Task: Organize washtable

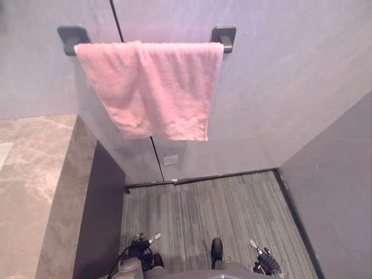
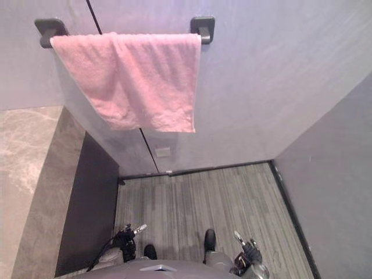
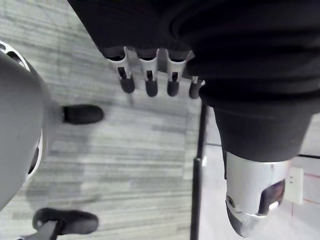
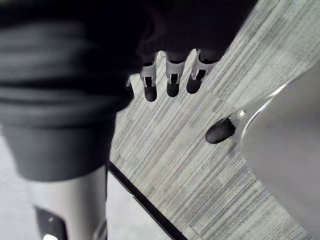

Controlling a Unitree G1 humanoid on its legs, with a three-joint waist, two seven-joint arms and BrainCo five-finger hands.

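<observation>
Hanging low at the near edge of the scene, the left hand (image 1: pixel 139 246) is showing its fingers (image 3: pixel 151 84) straight and slightly apart, gripping nothing and touching nothing, with the striped floor (image 1: pixel 221 206) beneath them. The right hand (image 1: pixel 266 259) is hanging likewise on the near right, its fingers (image 4: pixel 171 85) loosely extended and empty above the same floor. A pink towel (image 1: pixel 154 87) is draping over a dark towel bar (image 1: pixel 224 36) on the far wall (image 1: pixel 285 93), its long axis running left to right along the bar and its free ends pointing down; its left edge is slanting inward toward the bottom. The marble table (image 1: pixel 29 186) is lying along the left, well apart from both hands.
</observation>
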